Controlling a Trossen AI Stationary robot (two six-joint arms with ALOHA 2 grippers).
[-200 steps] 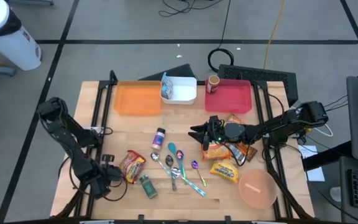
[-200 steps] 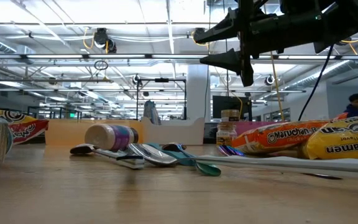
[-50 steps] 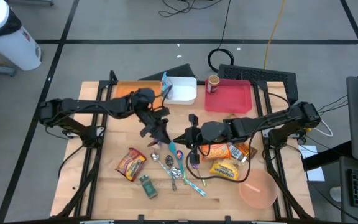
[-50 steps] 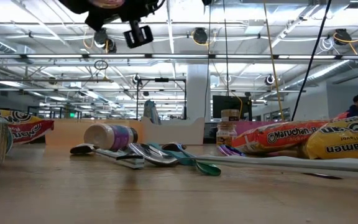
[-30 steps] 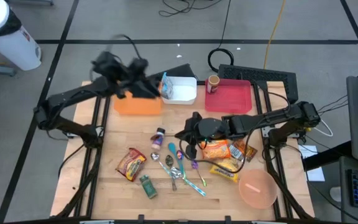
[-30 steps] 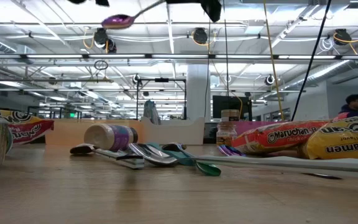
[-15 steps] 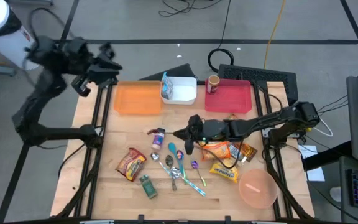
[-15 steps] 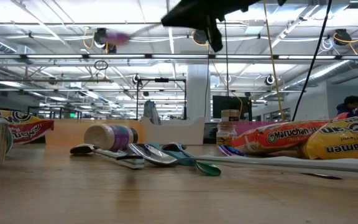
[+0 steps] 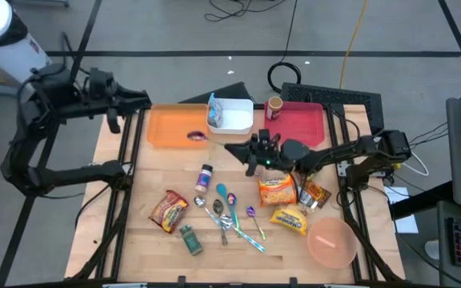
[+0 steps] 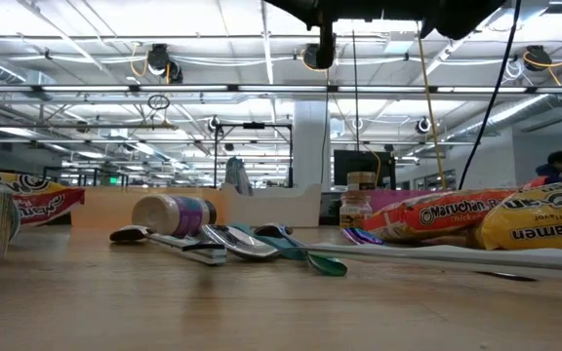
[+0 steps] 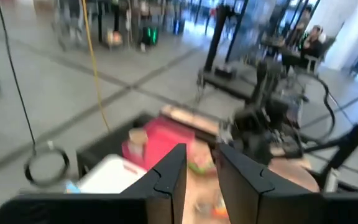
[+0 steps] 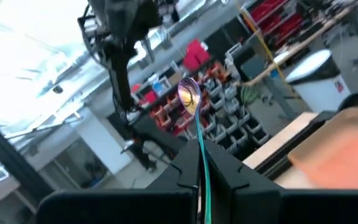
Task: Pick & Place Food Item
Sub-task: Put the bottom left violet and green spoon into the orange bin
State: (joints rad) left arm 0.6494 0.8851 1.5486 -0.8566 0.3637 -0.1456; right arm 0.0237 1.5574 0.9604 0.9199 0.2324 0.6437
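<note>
Transport step: right gripper [image 9: 242, 152] pinches the spoon [image 12: 193, 118] above the desk [image 9: 146, 180], near the orange tray [image 9: 170, 132]. Next comes lowering over a tray. Left gripper [image 9: 138, 102], slightly parted, empty, waits off-desk.

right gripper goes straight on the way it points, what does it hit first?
Likely the orange tray: the right gripper aims that way, its spoon over it. Height above the tray is unclear.

Purple-bowled, green-handled spoon [image 12: 191, 109] pinched upright in right claw [image 12: 199, 180]
</note>
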